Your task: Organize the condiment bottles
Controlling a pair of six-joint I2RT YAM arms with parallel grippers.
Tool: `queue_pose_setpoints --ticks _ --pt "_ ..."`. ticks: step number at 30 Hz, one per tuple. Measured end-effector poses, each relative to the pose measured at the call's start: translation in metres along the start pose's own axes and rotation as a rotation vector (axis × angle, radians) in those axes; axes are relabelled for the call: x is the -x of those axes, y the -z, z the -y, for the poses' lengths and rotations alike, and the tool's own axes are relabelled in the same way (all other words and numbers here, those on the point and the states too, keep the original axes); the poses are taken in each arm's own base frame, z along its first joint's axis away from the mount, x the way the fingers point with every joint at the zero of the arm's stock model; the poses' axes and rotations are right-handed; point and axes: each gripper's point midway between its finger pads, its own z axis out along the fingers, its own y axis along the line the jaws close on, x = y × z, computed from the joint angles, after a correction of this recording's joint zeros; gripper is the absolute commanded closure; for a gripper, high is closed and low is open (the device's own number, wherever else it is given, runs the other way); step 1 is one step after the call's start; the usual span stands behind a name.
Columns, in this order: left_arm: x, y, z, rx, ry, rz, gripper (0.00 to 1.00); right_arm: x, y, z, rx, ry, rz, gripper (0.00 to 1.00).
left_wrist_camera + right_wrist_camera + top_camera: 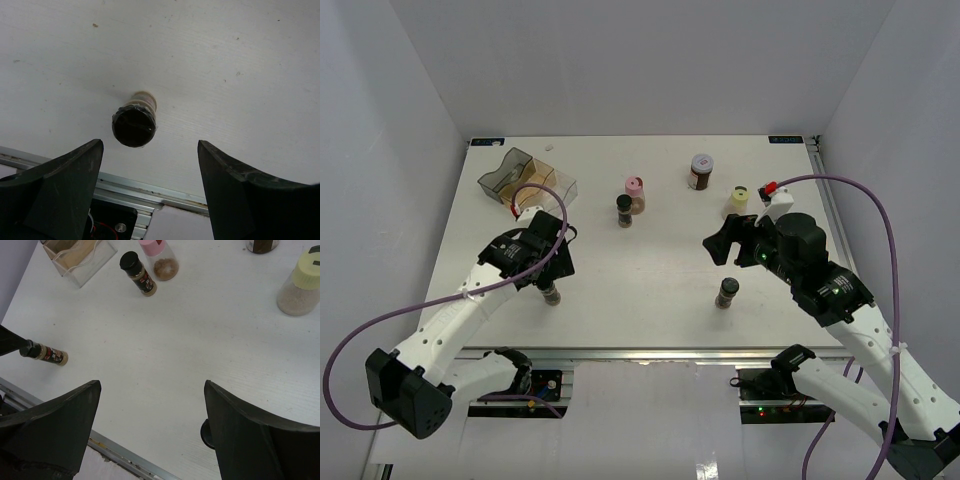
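Six condiment bottles stand on the white table (650, 270). A black-capped bottle (551, 293) stands near the front left, and my open left gripper (546, 268) hovers just above it. In the left wrist view its cap (134, 125) shows ahead of the open gripper (150, 167), not held. Another black-capped bottle (727, 292) stands front right, below my open, empty right gripper (724, 243). Further back are a black-capped bottle (624, 210), a pink-capped one (635, 192), a grey-lidded one (701, 170) and a pale yellow one (739, 201).
A clear plastic compartment bin (527, 180) sits at the back left, also in the right wrist view (80, 255). The metal front edge (650, 352) of the table runs close below both front bottles. White walls enclose the table.
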Motion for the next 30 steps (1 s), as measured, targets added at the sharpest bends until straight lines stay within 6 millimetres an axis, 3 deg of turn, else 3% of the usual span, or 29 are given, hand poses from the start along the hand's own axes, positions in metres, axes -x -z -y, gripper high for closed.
queue_pose_setpoints --ticks 8,17,30 --pt "-0.006 -0.008 -0.006 0.026 0.052 -0.013 0.14 -0.005 -0.003 -0.002 0.012 0.008 -0.027 0.10" --pt "-0.041 -0.030 -0.016 0.070 0.162 -0.072 0.13 -0.006 -0.001 -0.002 0.016 0.008 -0.029 0.10" --pt "-0.026 -0.034 -0.025 0.092 0.273 -0.025 0.25 -0.013 0.002 0.001 0.014 0.008 -0.030 0.10"
